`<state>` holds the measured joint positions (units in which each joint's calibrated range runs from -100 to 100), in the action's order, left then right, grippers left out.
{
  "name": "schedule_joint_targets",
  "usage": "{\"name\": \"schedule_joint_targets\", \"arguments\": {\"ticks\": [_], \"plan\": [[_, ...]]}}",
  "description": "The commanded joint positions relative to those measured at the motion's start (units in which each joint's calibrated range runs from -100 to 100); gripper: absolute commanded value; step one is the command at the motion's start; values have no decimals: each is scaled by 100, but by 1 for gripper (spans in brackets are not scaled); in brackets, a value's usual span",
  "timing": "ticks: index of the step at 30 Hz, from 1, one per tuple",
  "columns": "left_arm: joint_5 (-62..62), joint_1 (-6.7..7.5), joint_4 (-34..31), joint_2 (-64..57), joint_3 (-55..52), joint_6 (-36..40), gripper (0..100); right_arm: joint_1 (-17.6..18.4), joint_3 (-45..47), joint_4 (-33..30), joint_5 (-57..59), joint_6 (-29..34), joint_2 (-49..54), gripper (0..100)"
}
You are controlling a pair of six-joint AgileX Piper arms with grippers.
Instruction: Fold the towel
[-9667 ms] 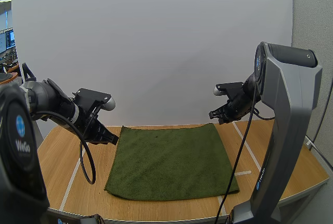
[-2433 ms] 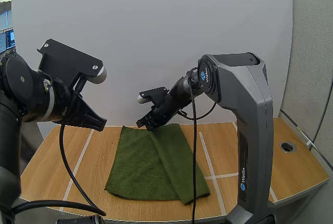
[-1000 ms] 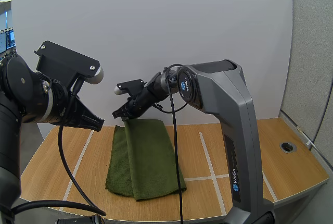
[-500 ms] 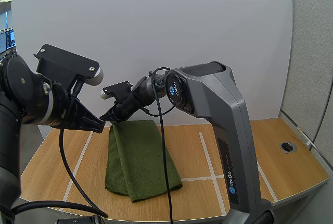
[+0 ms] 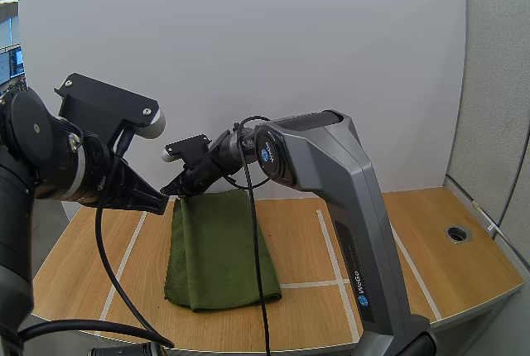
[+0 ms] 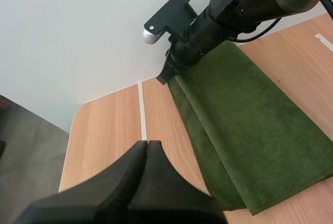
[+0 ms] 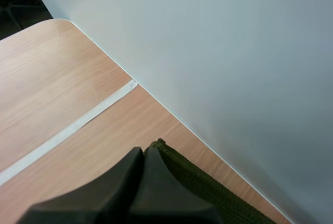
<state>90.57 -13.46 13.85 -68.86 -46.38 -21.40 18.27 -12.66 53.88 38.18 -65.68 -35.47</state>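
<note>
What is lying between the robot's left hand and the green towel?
Nothing but bare wooden table. The left wrist view shows the shut left hand beside the towel, with only tabletop between them.

Operator: What differs since the last check?
Inspector: Your towel (image 5: 219, 248) is now folded in half, right side over left. Your right gripper (image 5: 171, 189) has crossed to its far-left corner.

The right arm (image 5: 348, 165) has a smooth grey shell with a round blue badge (image 5: 264, 155); the left arm (image 5: 33, 137) looks black.
</note>
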Motion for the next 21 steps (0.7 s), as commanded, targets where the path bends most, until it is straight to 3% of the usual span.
{"name": "schedule_joint_targets", "arguments": {"ticks": [1, 21], "plan": [[78, 11, 38, -33, 42, 73, 0, 40, -198, 72, 18, 57, -81, 0], [466, 11, 69, -33, 42, 83, 0, 184, -210, 72, -530, 28, -278, 0]]}}
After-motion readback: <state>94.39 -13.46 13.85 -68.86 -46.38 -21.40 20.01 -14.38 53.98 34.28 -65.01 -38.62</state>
